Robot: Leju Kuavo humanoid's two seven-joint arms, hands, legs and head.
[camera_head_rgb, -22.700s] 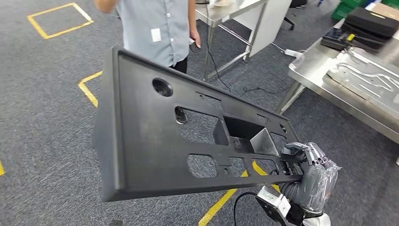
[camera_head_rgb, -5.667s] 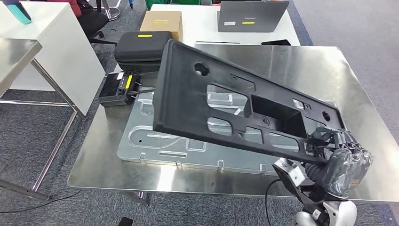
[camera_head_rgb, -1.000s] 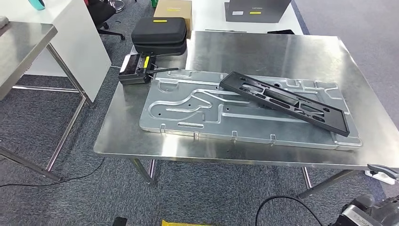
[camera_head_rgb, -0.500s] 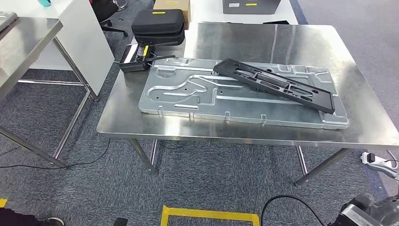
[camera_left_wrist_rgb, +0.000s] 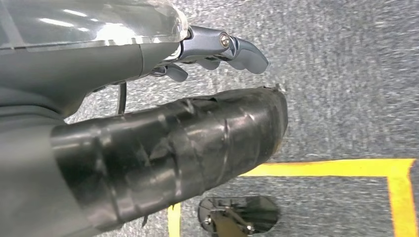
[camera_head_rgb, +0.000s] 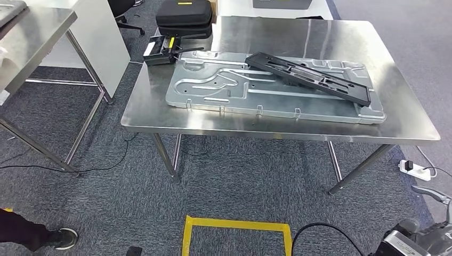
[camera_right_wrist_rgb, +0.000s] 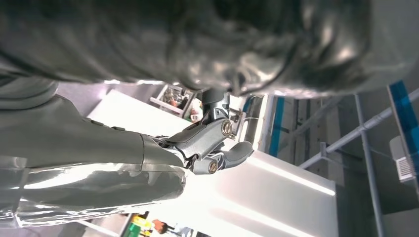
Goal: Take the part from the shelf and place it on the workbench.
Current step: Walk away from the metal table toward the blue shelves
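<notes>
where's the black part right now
In the head view the black part lies slantwise on the grey metal plate on the steel workbench, toward its right side, away from the black case at the far left corner.

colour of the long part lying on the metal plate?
Black part, matte; clearest in the head view.

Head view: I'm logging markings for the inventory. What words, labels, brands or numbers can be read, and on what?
None can be read.
Black case: yellow label, print too small.
Black device at the workbench corner: yellow and white labels, blurred.
Black part: no marking visible.
</notes>
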